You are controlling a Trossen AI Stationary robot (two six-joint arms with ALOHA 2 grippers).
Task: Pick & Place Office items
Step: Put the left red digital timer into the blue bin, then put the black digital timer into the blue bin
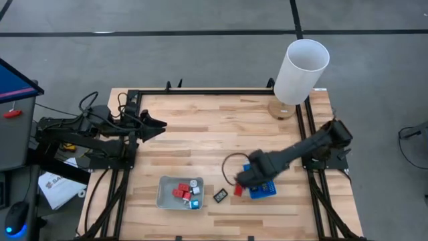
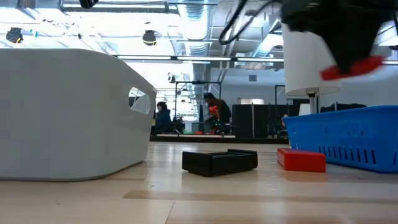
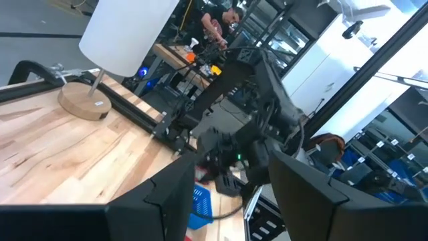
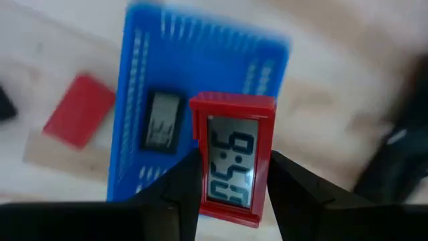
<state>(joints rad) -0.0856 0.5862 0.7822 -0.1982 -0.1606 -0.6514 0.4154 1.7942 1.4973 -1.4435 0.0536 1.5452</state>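
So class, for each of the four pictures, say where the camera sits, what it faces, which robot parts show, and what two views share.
High: overhead, facing down on the table; both arms show.
Low: at tabletop height, facing across to the room; the right arm blurs in above the blue tray.
Left wrist: on the left arm, facing across to the right arm; own fingers below.
Right wrist: looking down past the right gripper, shut on a red clock.
Shared: the blue tray.

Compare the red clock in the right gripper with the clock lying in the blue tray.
The red-cased clock is held between the right gripper fingers above the blue tray; the dark-cased clock lies flat inside that tray. One casing is red, the other black. Both are small rectangular clocks with pale digit displays.
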